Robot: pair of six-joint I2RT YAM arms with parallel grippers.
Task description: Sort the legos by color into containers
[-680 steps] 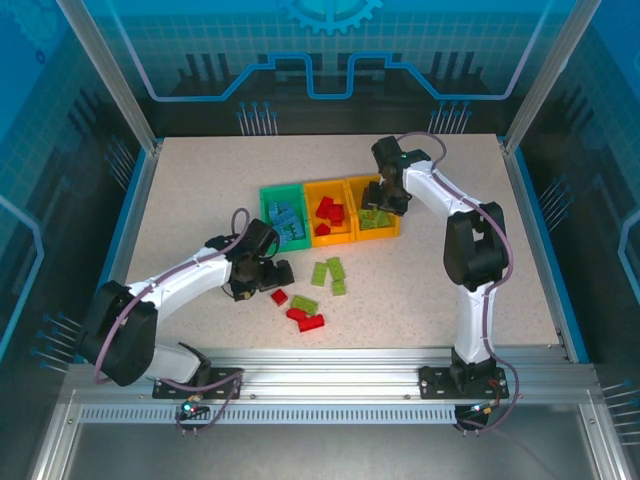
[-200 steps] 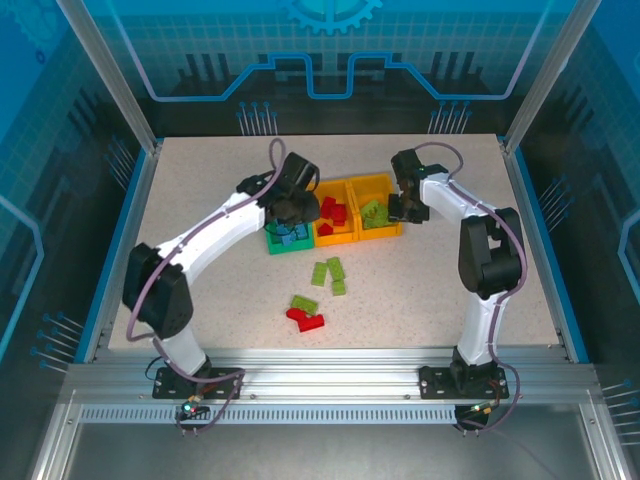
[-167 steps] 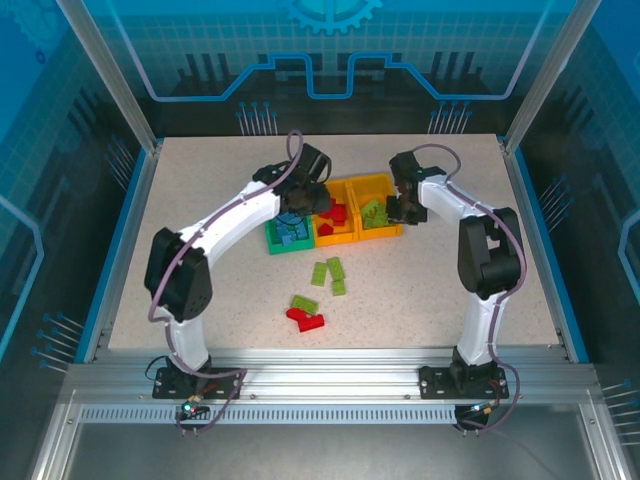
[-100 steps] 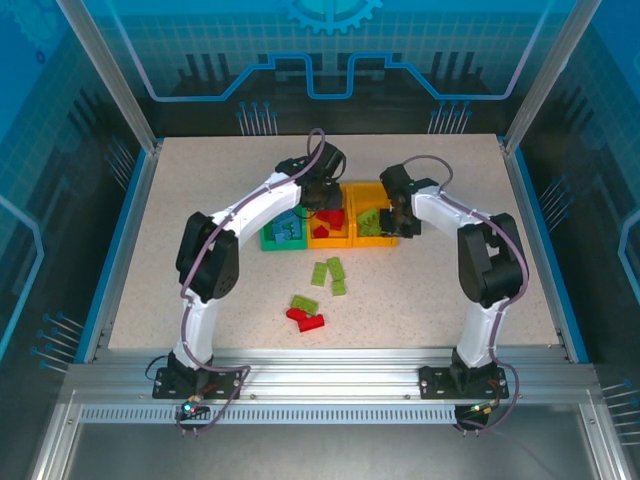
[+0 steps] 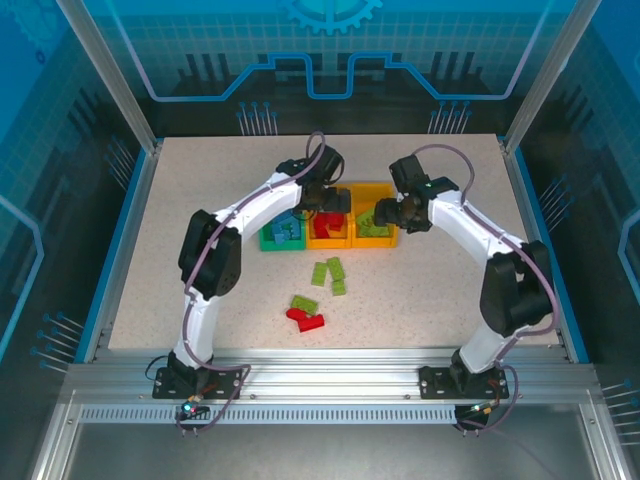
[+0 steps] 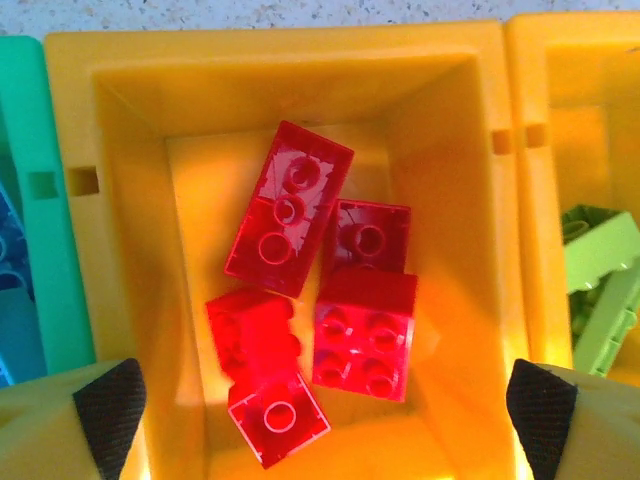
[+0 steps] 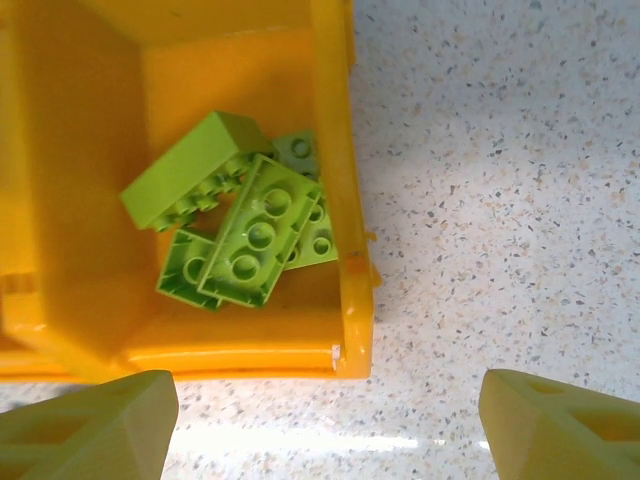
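Observation:
In the left wrist view, several red legos [image 6: 300, 300] lie in the middle orange-yellow bin [image 6: 280, 50]. My left gripper [image 6: 325, 420] hangs open over them with nothing between its fingers. From above, the left gripper [image 5: 325, 198] is over that middle bin [image 5: 330, 241]. My right gripper [image 7: 325, 425] is open and empty at the near corner of the right orange-yellow bin [image 7: 340, 200], which holds lime green legos [image 7: 250, 235]. The top view puts the right gripper [image 5: 385, 213] over the right bin [image 5: 385, 188]. The green bin [image 5: 270, 241] holds blue legos [image 5: 288, 226].
Loose on the table in front of the bins are several lime green legos [image 5: 331, 272], one more lime lego [image 5: 304, 303] and two red legos [image 5: 306, 319]. Both arms arch over the bin row from either side. Metal frame posts edge the table.
My left arm rose from the table by the loose red legos to the middle bin; the red lego beside it there is gone. My right gripper shifted slightly over the right bin.

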